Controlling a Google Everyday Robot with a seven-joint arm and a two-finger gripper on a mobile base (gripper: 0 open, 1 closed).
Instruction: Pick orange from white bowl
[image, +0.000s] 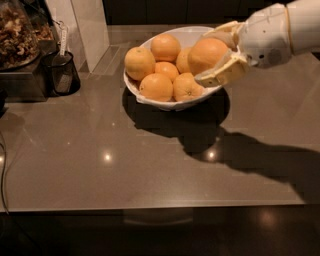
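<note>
Gripper (204, 57) is clamping the orange (210, 50) across its widest part above the white bowl (150, 100); looks firm, smooth-skinned, likely slippery.

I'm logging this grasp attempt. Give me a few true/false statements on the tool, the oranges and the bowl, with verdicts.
1. The tool is shut on an orange. True.
2. The white bowl is empty. False: several oranges lie in it.
3. A black cup stands left of the bowl. True.
4. The held orange rests on the table. False: the tool holds it up at the bowl's right rim.
</note>
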